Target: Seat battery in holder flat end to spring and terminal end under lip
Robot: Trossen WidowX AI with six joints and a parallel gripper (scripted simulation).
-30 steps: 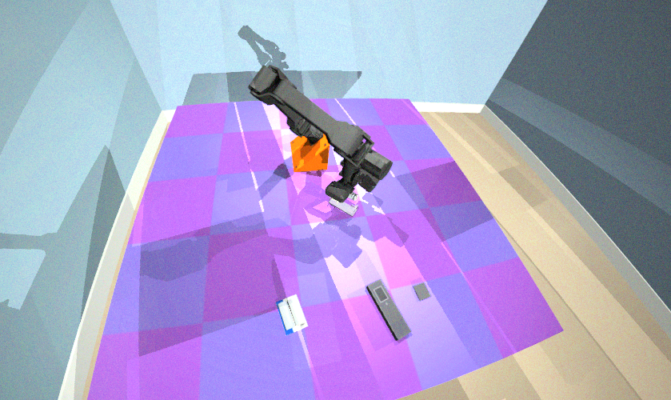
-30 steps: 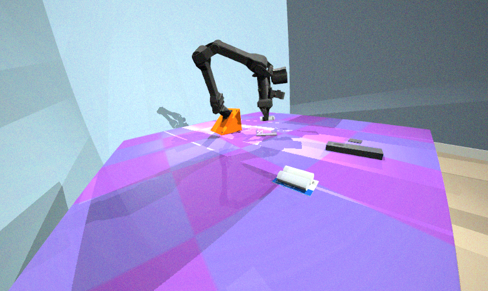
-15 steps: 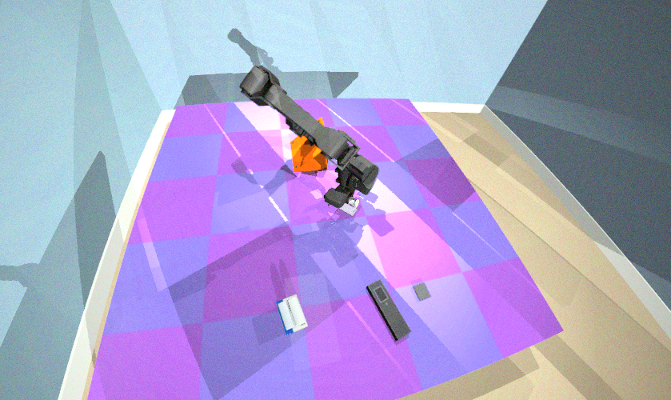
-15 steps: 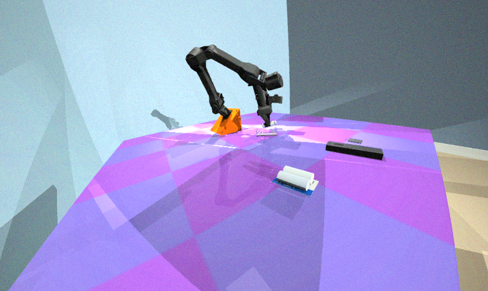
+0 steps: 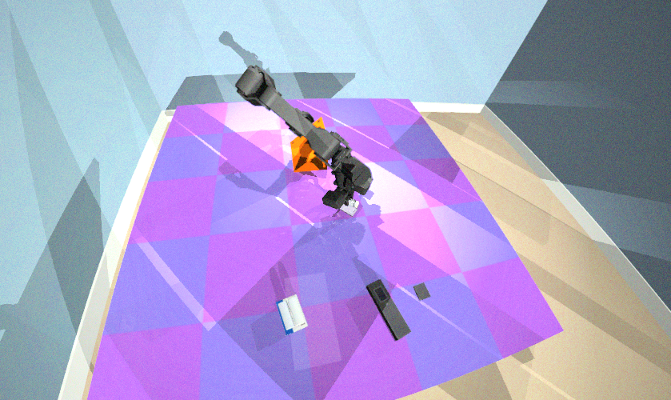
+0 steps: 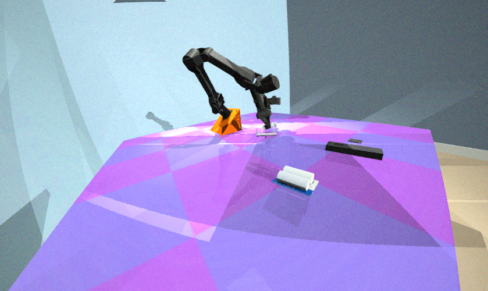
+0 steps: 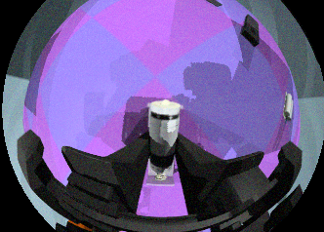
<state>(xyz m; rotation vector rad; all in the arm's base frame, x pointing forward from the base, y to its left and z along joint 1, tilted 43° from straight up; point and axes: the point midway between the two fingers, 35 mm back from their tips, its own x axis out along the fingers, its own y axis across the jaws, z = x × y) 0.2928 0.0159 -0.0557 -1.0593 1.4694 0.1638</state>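
The battery (image 7: 165, 130), a silver and black cylinder with a white terminal end, is clamped between the fingers of my gripper (image 7: 162, 136) (image 6: 268, 127). In the exterior view it is a small pale shape held above the holder (image 6: 266, 134) (image 5: 349, 210) (image 7: 161, 182), with a gap between them. The holder is a small pale grey tray lying on the table. In the wrist view its near end shows below the battery's lower end. The rest, with one of its ends, is hidden behind the battery and fingers. The spring and lip cannot be told apart.
A blue board with two white cylinders (image 5: 292, 314) (image 6: 294, 178) (image 7: 288, 106) lies toward the front. A long black box (image 5: 388, 310) (image 6: 353, 151) (image 7: 251, 30) and a small dark square (image 5: 421, 291) (image 6: 355, 141) (image 7: 214, 2) lie right of it. An orange block (image 5: 302, 154) (image 6: 229, 124) stands at the arm's base.
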